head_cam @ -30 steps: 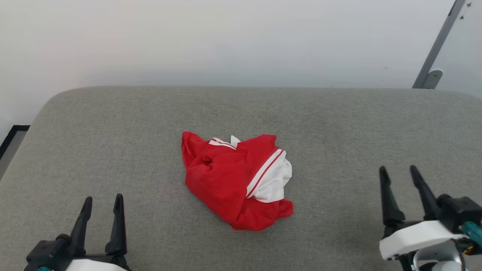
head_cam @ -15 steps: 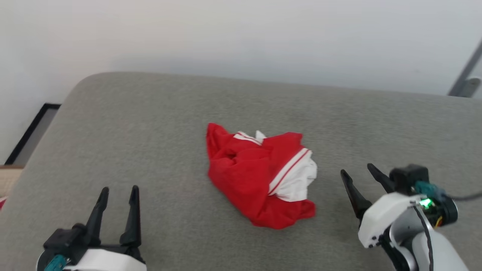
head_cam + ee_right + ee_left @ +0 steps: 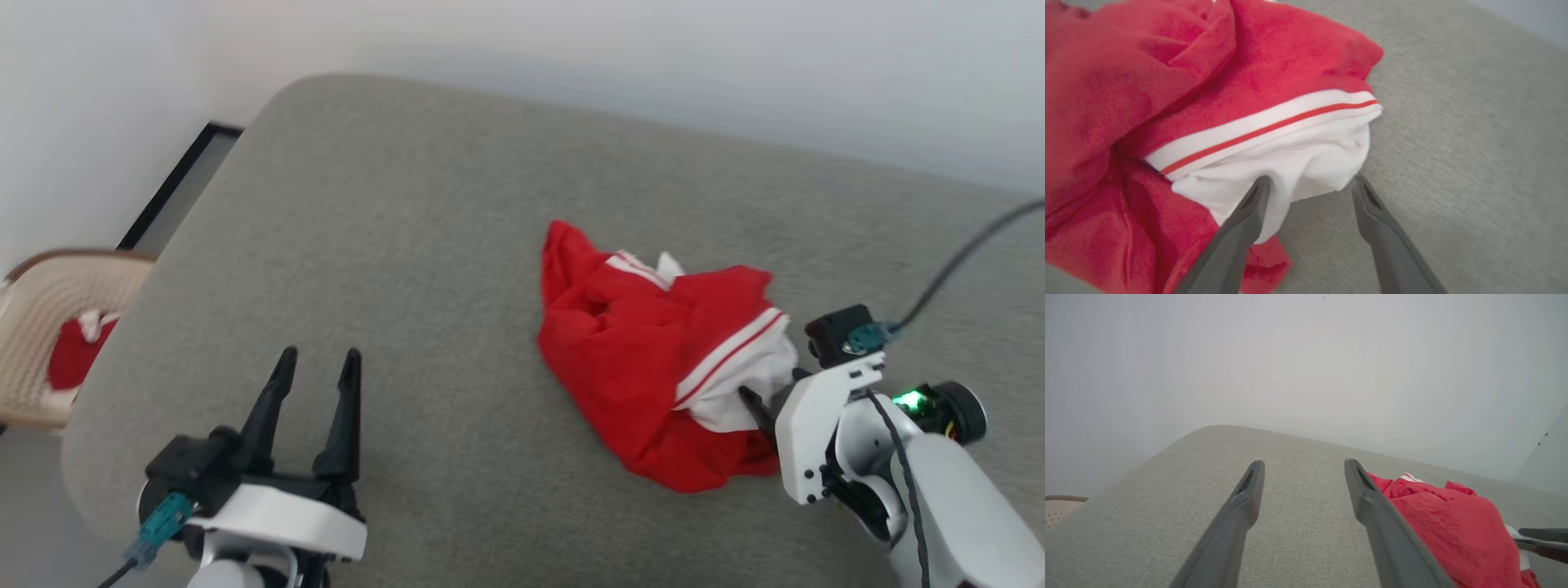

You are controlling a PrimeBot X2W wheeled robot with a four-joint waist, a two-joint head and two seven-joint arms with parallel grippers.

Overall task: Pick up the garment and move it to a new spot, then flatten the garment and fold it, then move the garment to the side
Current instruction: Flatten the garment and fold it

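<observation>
Garment (image 3: pixel 645 367) crumpled, right gripper (image 3: pixel 1309 181) spread empty at its white sleeve (image 3: pixel 1310 155), left gripper (image 3: pixel 317 359) open, well apart

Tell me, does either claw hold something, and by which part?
Nothing is held. The right claw is open at the white sleeve of the shirt, not closed on it; the left claw is open, apart from the shirt.
</observation>
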